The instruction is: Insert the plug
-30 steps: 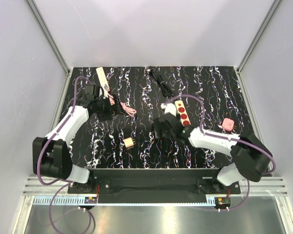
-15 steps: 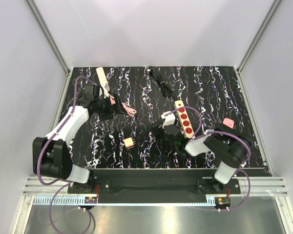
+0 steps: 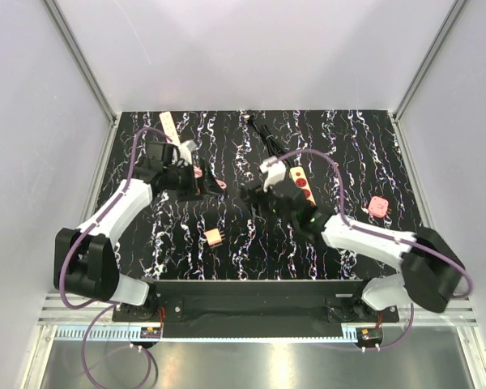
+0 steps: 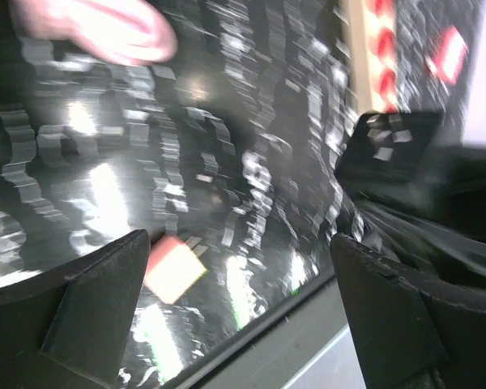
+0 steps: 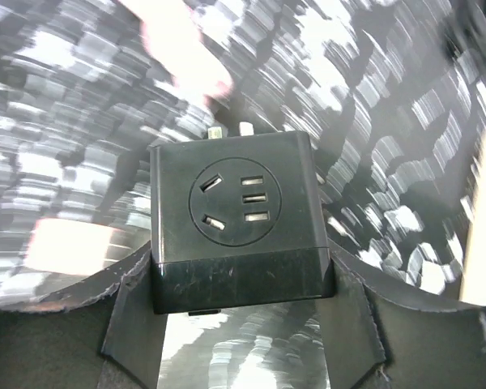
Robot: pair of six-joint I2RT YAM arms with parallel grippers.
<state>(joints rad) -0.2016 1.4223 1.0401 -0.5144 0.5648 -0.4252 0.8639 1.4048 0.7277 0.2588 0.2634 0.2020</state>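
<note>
In the right wrist view my right gripper is shut on a black cube plug. Its socket face points at the camera and two metal prongs stick out of its far side. From above, that gripper hovers over the mat just left of the cream power strip with red sockets, which the arm partly hides. My left gripper hangs open at the back left with nothing between its fingers. The left wrist view is blurred and shows the strip far off.
A small cream and pink block lies near the front centre. A pink cable sits by the left gripper, and a second beige strip at the back left. A black cable runs to the back edge. A pink cube lies right.
My right gripper has closed on the black plug and carried it back and a little left. The left gripper has slid to the right, still open.
</note>
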